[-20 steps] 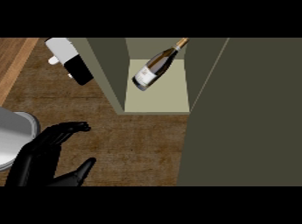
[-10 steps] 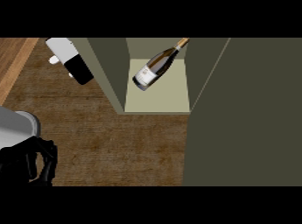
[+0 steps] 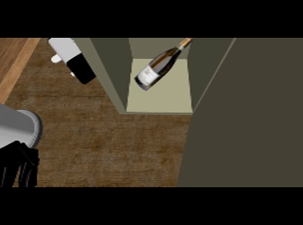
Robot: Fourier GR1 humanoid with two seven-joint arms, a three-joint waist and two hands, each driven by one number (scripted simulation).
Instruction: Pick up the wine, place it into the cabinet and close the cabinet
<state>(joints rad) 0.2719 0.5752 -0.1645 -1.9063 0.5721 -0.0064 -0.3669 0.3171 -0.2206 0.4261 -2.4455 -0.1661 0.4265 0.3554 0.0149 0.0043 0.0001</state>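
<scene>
The wine bottle (image 3: 159,66) lies tilted inside the olive cabinet (image 3: 110,74), on its pale floor, with the neck toward the upper right. The cabinet door (image 3: 251,114) stands open as a large dark panel filling the right side. My left hand (image 3: 11,169) shows at the lower left edge below a grey container (image 3: 8,127), fingers hanging straight and holding nothing, well away from the cabinet. My right hand does not show.
A white and black object (image 3: 76,61) sits against the cabinet's left wall at the top left. The dark wooden counter (image 3: 108,145) spreads in front of the cabinet. A lighter wooden strip (image 3: 5,66) runs along the far left.
My left hand has drawn back to the left and down, from the middle of the counter to the view's edge. The bottle and the door have not moved.
</scene>
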